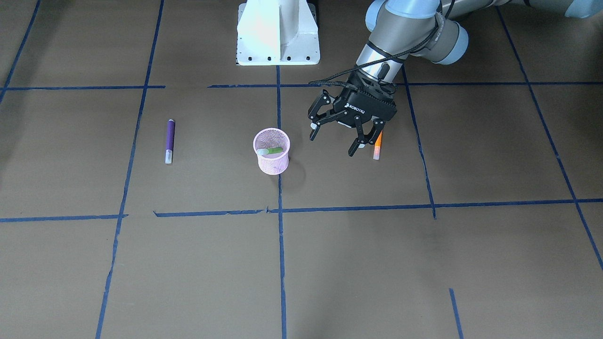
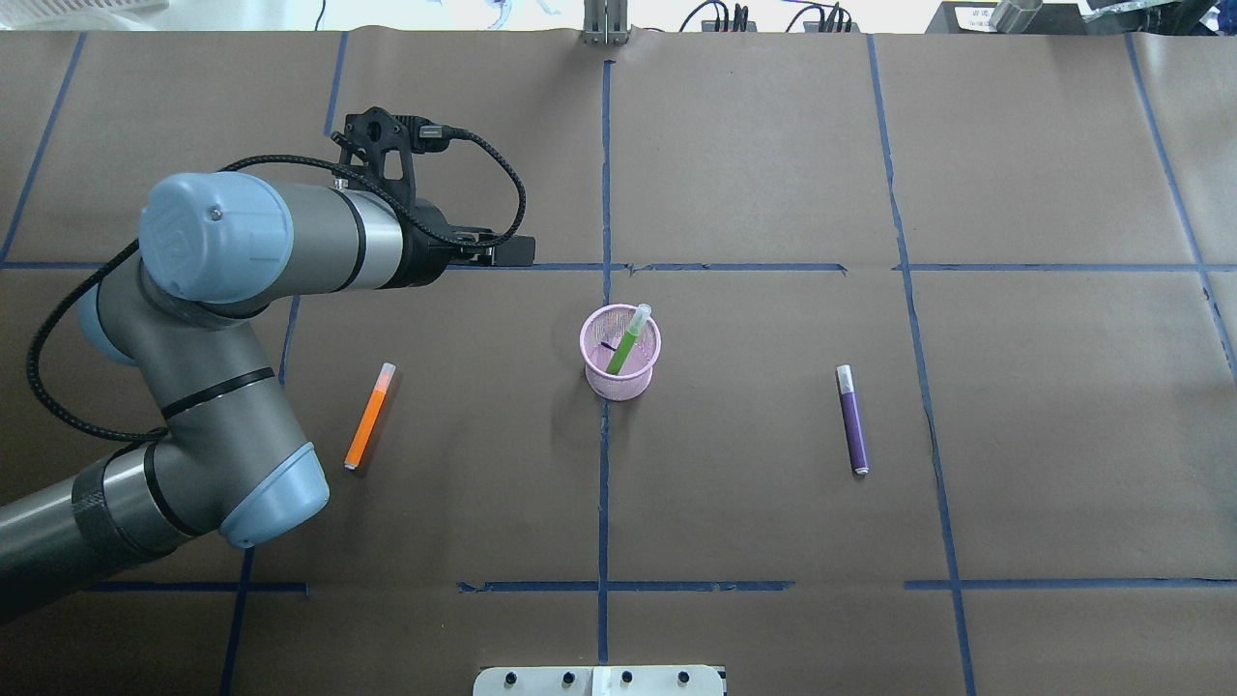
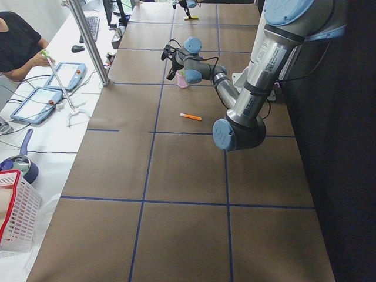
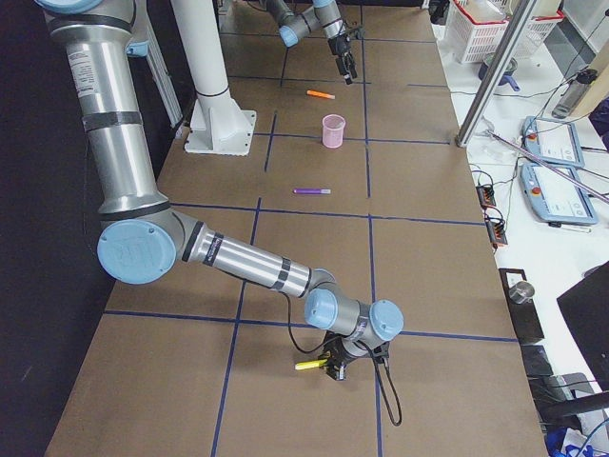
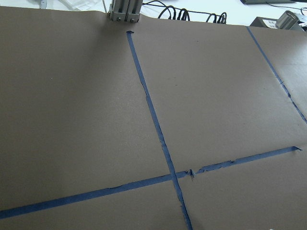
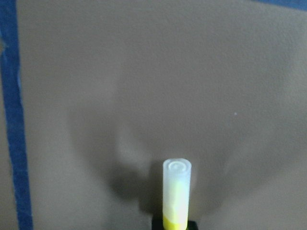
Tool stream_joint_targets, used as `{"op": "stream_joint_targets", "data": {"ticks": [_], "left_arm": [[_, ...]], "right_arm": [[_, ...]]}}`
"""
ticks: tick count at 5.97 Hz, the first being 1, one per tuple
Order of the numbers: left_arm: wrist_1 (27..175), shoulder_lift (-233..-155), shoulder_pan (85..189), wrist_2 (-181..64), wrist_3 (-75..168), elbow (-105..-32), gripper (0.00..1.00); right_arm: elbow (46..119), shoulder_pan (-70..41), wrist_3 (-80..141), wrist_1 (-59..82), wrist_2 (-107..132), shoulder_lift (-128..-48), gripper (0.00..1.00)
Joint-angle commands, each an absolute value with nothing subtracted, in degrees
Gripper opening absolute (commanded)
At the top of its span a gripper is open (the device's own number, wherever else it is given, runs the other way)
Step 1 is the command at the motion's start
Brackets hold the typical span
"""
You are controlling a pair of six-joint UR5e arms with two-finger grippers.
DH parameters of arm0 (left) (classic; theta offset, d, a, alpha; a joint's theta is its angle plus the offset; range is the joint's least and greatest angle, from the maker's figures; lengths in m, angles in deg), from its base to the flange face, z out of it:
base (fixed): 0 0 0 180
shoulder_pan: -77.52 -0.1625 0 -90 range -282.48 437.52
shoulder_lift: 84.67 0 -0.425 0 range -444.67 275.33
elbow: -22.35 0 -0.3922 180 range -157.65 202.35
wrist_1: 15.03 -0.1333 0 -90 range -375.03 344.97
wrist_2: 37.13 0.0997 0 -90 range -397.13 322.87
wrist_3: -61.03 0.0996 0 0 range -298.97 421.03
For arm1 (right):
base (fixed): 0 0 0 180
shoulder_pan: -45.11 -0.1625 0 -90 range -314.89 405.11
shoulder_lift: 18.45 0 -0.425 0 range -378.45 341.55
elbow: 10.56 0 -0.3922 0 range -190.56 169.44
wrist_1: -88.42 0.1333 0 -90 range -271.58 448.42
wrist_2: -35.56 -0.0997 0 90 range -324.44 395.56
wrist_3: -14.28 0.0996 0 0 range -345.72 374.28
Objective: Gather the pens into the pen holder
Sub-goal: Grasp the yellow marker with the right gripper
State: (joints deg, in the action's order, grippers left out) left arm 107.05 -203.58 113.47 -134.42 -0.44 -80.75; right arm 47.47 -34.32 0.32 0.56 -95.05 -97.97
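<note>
The pink mesh pen holder (image 2: 620,382) (image 1: 273,165) stands upright at the table's middle, with a green pen (image 2: 626,343) (image 1: 270,151) leaning inside it. An orange pen (image 2: 369,418) (image 1: 378,148) lies flat on my left side. A purple pen (image 2: 852,420) (image 1: 169,140) lies flat on my right side. My left gripper (image 1: 332,144) hangs open and empty above the table, between the holder and the orange pen. My right gripper (image 4: 333,367) is low over the table's far right end. It appears shut on a yellow pen (image 6: 176,191) (image 4: 309,364) that lies level.
The robot's white base (image 1: 278,33) stands at the table's edge behind the holder. Blue tape lines grid the brown surface. A person (image 3: 17,47) stands at a side bench with tablets (image 3: 41,100) and a basket (image 3: 17,211).
</note>
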Motion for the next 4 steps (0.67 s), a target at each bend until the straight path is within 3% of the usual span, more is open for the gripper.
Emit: {"op": "stream_joint_targets", "data": {"ticks": [1,4], "left_arm": [[107.05,-203.58,113.38,-134.42,-1.28,-80.83,1.0],[107.05,-203.41,113.29,-134.33,-1.29,-80.74,1.0]], "right_arm": [[57.12,-35.92,1.0,-1.82,-98.45,-98.51,0.0],[85.07,-35.32,19.38,-1.67,-98.47,-102.74,0.0]]}}
